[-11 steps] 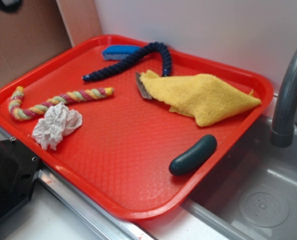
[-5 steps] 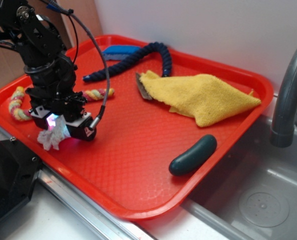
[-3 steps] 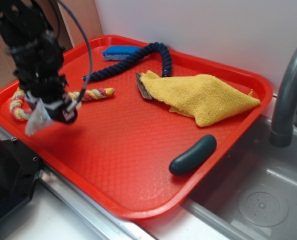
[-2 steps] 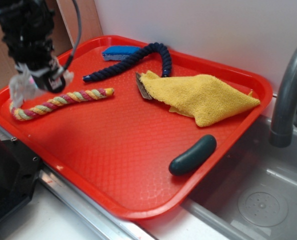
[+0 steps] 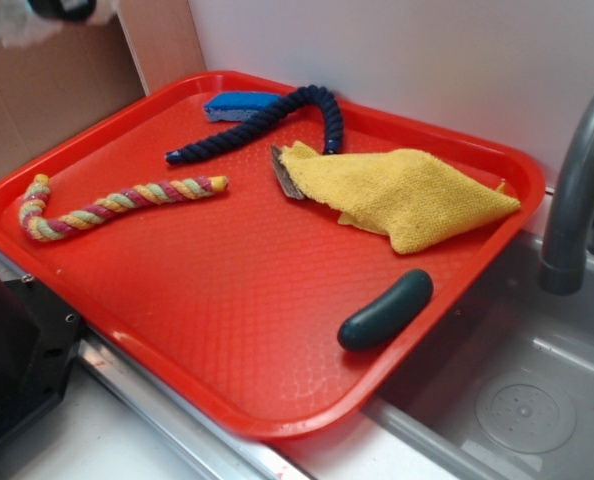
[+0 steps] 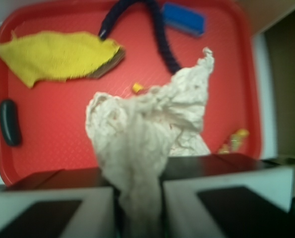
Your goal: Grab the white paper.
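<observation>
In the wrist view my gripper (image 6: pixel 137 198) is shut on the white paper (image 6: pixel 147 129), which hangs crumpled from between the two fingers high above the red tray (image 6: pixel 63 129). In the exterior view only a white blur of the paper (image 5: pixel 12 30) and a dark bit of the gripper (image 5: pixel 62 8) show at the top left corner, above and off the tray's (image 5: pixel 257 300) left edge.
On the tray lie a yellow terry cloth (image 5: pixel 407 195) over a brush, a navy rope (image 5: pixel 267 115), a blue sponge (image 5: pixel 239 102), a multicoloured rope (image 5: pixel 107 203) and a dark green cucumber-like toy (image 5: pixel 385 310). A sink and grey faucet (image 5: pixel 577 190) are at right.
My gripper closed on the white paper at the tray's front left, then lifted it up and back until it is almost out of the exterior view.
</observation>
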`<state>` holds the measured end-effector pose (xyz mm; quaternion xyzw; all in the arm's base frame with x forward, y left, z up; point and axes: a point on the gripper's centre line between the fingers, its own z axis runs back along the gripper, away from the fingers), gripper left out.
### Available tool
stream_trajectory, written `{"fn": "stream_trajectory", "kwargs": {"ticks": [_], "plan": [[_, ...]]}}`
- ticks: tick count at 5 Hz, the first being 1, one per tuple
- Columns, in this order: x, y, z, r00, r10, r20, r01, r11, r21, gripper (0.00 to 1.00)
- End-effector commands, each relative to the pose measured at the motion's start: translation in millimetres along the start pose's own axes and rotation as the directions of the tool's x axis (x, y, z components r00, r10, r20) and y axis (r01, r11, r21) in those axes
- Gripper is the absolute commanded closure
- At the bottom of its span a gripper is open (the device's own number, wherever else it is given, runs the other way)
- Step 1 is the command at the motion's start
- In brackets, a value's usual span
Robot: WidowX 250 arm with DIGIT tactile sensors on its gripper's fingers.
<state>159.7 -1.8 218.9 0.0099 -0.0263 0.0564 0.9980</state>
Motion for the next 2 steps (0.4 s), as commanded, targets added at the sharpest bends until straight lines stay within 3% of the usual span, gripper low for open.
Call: {"fn": "stream_trajectory", "kwargs": {"ticks": [1, 2], "plan": [[21.0, -19.0, 34.6, 0.997, -0.032, 0.076, 0.035, 0.999, -0.04, 1.0], [25.2, -19.1, 30.2, 0.995, -0.052, 0.086, 0.056, 0.998, -0.041, 1.0]]}}
